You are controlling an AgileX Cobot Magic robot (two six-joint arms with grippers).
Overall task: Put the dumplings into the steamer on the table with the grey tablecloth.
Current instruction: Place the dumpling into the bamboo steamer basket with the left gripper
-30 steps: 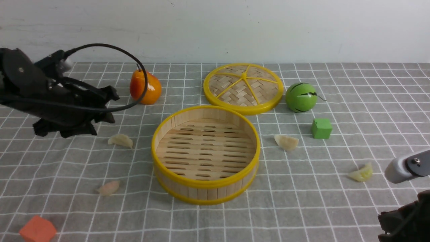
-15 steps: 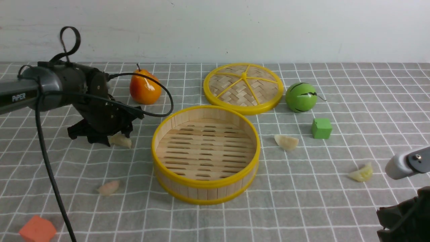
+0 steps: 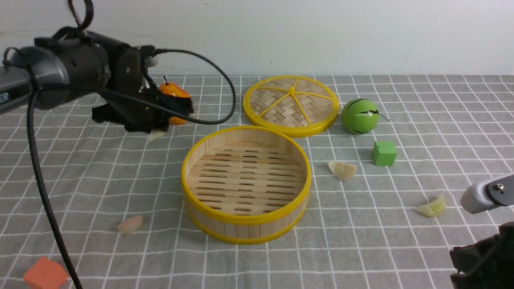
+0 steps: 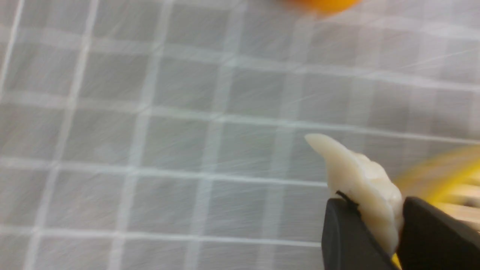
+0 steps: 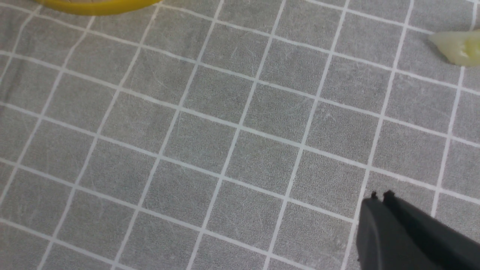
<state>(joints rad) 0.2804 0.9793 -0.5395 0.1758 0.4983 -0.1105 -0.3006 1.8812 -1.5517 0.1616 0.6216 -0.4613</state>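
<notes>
My left gripper (image 3: 154,131) hangs above the grey tablecloth (image 3: 80,172), left of the steamer (image 3: 245,182), and is shut on a whitish dumpling (image 4: 360,183) whose tip (image 3: 156,135) pokes out below the fingers. The steamer's slatted floor holds nothing. Three dumplings lie on the cloth: a pinkish one (image 3: 129,224) front left, a cream one (image 3: 342,169) right of the steamer, a yellow-green one (image 3: 433,207) further right, also in the right wrist view (image 5: 455,48). My right gripper (image 5: 379,195) is shut and empty, well above the front right corner of the table.
The flat woven lid (image 3: 291,104) lies behind the steamer. A green ball (image 3: 360,116) and a green cube (image 3: 384,153) sit to the right. An orange pear (image 3: 173,91) is partly hidden behind my left gripper. An orange block (image 3: 45,275) is at the front left.
My left gripper came down on the whitish dumpling left of the steamer, closed on it and lifted it off the cloth, moving back and right. The right arm stayed put.
</notes>
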